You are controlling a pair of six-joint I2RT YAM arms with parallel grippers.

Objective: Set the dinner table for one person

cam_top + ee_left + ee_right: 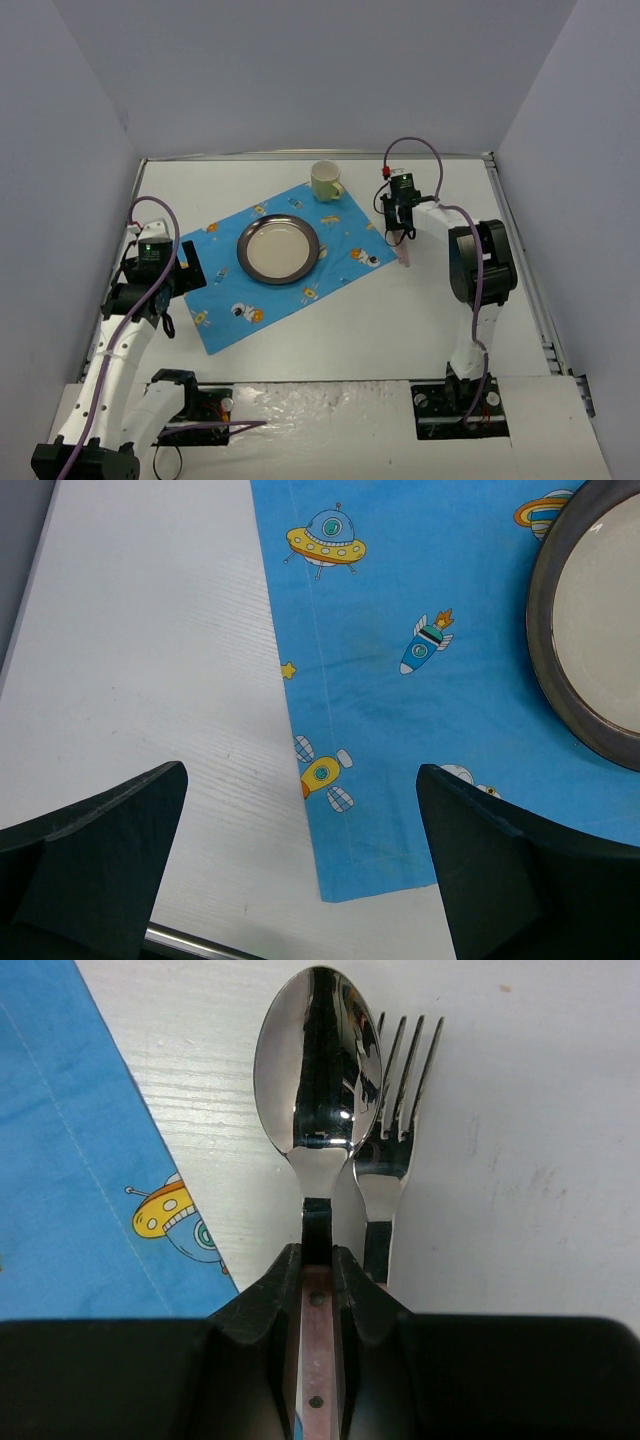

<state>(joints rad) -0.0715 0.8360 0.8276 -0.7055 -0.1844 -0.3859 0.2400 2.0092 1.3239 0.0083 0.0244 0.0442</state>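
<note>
The dinner table (400,320) is a white top. On it lies a blue cartoon-print placemat (230,310) with a dark-rimmed plate (278,249) at its middle and a cream cup (325,180) at its far corner. My right gripper (319,1260) is shut on the pinkish handle of a steel spoon (318,1070), just right of the placemat's (70,1180) edge. A fork (398,1100) lies close on the spoon's right. In the top view the right gripper (400,235) points down over the pink handles (404,257). My left gripper (300,810) hangs open and empty over the placemat's (400,730) far left corner.
The plate's rim (580,600) shows at the upper right of the left wrist view. A metal edge strip (200,942) runs just behind the left fingers. Grey walls close the table in on three sides. Another metal strip (520,250) borders the right edge.
</note>
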